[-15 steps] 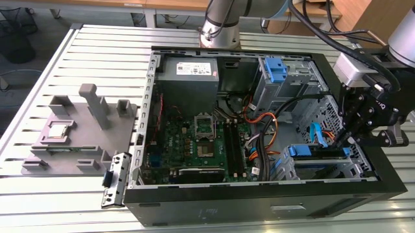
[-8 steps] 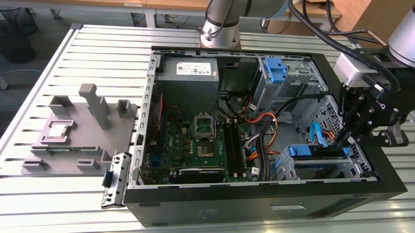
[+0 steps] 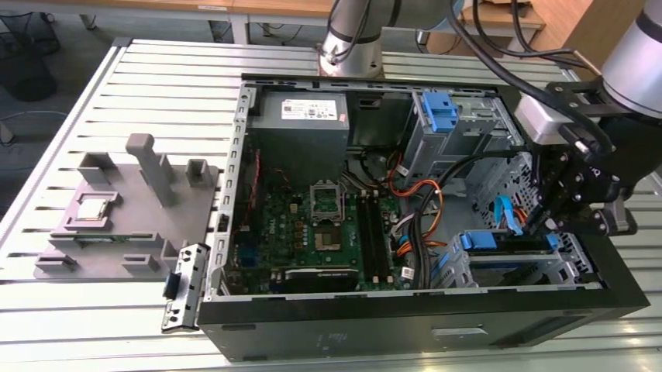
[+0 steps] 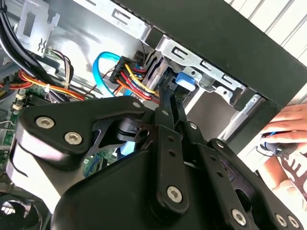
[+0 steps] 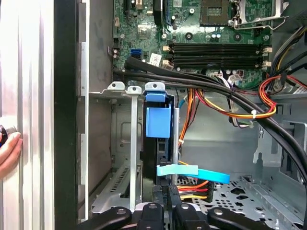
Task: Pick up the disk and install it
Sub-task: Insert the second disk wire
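install step, seating phase by the look of it: disk [image 5: 157,122] stands on edge in the drive bay [image 5: 122,143] at the case's [image 3: 414,325] near corner, exterior view's right. gripper [image 5: 165,211] fingers closed empty at the disk's cable end. next move calls for a straight push along the slot, clear of the cables [image 5: 230,110].
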Controlling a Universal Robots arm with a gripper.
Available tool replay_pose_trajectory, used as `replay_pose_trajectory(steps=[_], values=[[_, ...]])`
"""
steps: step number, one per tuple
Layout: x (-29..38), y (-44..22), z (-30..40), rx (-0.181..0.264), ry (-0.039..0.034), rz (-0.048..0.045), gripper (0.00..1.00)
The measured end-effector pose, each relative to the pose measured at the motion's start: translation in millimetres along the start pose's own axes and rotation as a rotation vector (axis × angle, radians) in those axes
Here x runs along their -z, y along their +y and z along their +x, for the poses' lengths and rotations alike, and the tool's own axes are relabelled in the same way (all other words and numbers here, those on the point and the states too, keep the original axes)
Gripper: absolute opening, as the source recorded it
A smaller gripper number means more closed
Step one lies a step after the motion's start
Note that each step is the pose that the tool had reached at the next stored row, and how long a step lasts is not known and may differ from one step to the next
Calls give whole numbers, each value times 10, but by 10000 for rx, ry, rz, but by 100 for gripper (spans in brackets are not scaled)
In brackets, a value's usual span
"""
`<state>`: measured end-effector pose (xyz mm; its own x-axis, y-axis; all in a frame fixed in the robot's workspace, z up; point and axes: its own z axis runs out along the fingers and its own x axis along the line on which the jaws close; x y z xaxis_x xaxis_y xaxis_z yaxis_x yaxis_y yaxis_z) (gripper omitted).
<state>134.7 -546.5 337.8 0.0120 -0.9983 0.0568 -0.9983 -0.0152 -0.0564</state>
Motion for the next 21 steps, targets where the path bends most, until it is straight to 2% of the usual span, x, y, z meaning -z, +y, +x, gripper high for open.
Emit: replay_pose_trajectory(steps=[4,8,15,21], values=[[-13,32,-2,12,-21,158,16],[-22,68,-2,20,-23,245,16],[-33,82,-4,30,-21,279,16],[-67,99,-5,30,-22,286,16]])
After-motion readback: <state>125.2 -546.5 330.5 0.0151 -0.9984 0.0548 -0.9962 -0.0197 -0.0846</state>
